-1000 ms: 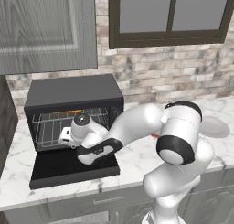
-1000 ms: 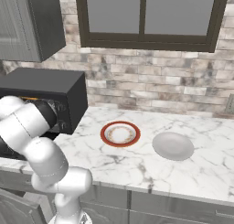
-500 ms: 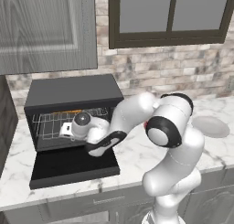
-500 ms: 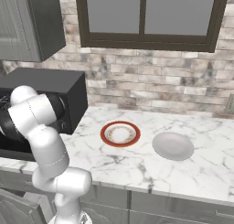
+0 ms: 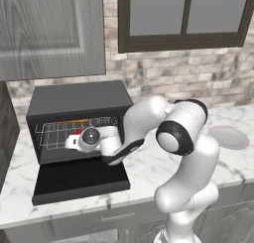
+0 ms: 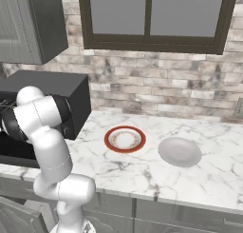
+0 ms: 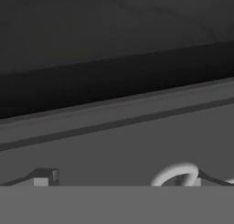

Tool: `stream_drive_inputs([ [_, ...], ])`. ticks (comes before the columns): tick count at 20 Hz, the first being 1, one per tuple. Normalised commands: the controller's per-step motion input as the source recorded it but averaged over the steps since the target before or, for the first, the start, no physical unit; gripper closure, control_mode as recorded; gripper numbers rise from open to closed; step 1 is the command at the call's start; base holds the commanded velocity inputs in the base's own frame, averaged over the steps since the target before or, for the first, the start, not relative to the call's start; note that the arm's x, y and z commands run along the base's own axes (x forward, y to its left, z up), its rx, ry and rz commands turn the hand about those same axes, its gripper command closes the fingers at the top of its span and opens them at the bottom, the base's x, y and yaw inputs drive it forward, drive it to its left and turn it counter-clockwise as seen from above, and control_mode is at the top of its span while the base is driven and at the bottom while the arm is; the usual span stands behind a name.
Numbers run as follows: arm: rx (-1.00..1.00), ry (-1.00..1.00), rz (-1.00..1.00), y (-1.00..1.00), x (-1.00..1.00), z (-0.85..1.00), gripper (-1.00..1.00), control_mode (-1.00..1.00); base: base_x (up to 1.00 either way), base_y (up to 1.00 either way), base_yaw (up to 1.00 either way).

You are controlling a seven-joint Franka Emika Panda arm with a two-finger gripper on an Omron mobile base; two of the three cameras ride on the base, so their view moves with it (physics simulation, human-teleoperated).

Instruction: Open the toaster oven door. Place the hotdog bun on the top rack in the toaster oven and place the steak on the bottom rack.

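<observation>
Brick wall (image 6: 156, 84), window (image 6: 152, 18) (dark-framed)

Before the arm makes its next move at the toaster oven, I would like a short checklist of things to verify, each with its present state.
1. Toaster oven door open: ok, it lies flat in front of the cavity.
2. Hotdog bun on the top rack: ok, an orange-tan strip shows at that level, partly hidden.
3. Steak on the bottom rack: cannot tell, a red bit shows beside the hand, but its level and whether it is released are hidden.
4. Gripper fingers open: ok, they stand wide apart in the hand view.
5. Red-rimmed plate cleared of food: ok.
6. Path to withdraw over the door: ok, nothing lies on it.
</observation>
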Motion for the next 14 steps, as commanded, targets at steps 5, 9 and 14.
stream_drive_inputs([
  [5,0.00,0.00,-0.02,0.08,0.47,0.71,-1.00,-1.00,0.00,0.00,0.00],
  [9,0.00,0.00,-0.04,0.13,0.59,0.64,-1.00,-1.00,0.00,0.00,0.00],
  [14,0.00,0.00,-0.04,0.09,0.45,0.59,-1.00,-1.00,0.00,0.00,0.00],
])
